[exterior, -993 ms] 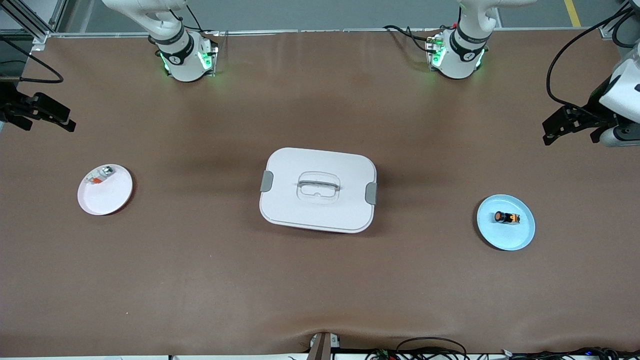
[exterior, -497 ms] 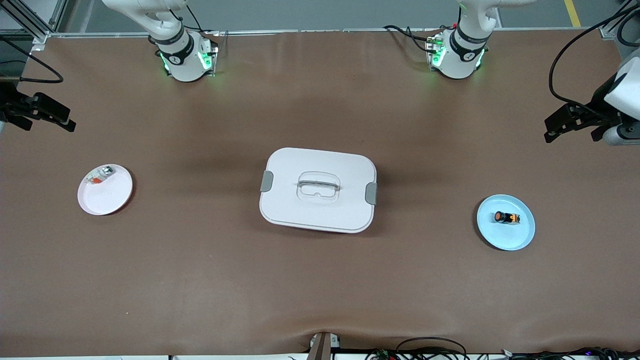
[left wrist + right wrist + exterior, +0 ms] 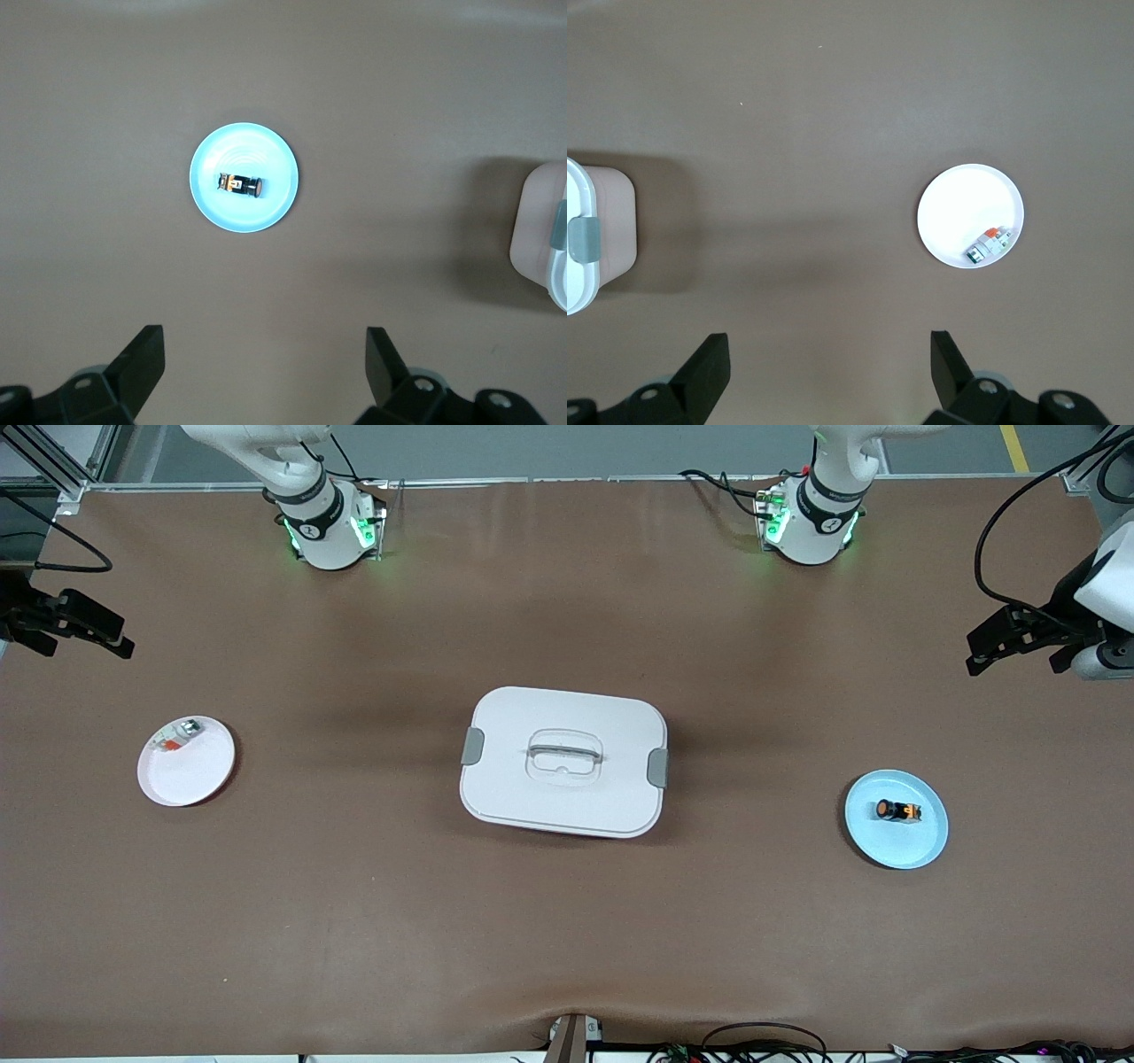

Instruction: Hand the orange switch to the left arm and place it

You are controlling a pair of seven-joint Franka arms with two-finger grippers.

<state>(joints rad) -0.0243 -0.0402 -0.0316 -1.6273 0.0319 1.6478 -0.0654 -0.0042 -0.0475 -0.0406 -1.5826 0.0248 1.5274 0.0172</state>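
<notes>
orange switch (image 3: 897, 810) lies on white plate, toward the right arm's end from the box (image 3: 563, 761). Box mid-table. Left gripper (image 3: 1019, 636) jaws wide, empty, high over table edge. Right gripper (image 3: 75, 627) likewise, waiting.

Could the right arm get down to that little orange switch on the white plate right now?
Probably yes. The orange switch lies uncovered on the white plate toward the right arm's end of the table. The right gripper hangs open above bare table there, and the box stands apart at mid-table.
</notes>
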